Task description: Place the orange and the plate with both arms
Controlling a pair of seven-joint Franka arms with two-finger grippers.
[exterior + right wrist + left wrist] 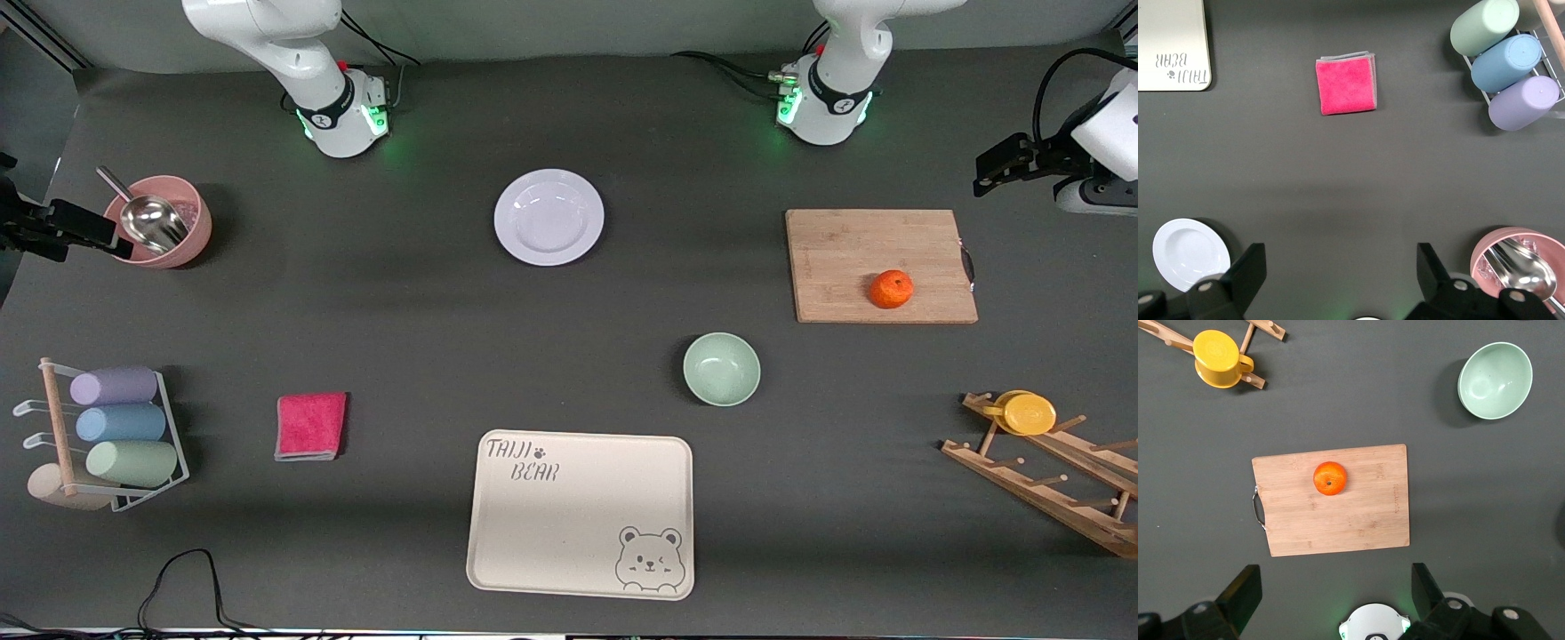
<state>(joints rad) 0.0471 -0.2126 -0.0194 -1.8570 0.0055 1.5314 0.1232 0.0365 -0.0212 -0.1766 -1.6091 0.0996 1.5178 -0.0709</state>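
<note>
Front view, orange (pixel 891 289): seen resting on the wooden cutting board (pixel 880 265) toward the left arm's end of the desk (pixel 427 320); judged light, firm and round, so it is apt to roll if nudged.
Front view, plate (pixel 548 217): lies flat and bare on the desk between the two arm bases, well apart from the orange; the mint-green bowl (pixel 721 368) and the beige bear tray (pixel 580 512) lie nearer the camera.
Front view, claws: left claw (pixel 1000 164) is held up at the left arm's edge of the desk, right claw (pixel 53 231) beside the pink bowl (pixel 169 233); nothing is carried by either.

Left wrist view, orange (pixel 1330 478): shown with the stem dimple up, near the middle of the board.
Left wrist view, left claw (pixel 1335 603): fingers are spread wide and empty, high over the board's edge.
Left wrist view, grasp judgement: the orange is best taken across its widest girth, gently, as the skin is soft.

Right wrist view, plate (pixel 1190 253): seen at the frame's edge, just beside one finger.
Right wrist view, right claw (pixel 1338 280): fingers are spread wide, nothing is held.
Right wrist view, grasp judgement: the plate is judged stiff, smooth and slippery; the wide rim is the only purchase, pinched at its edge.
</note>
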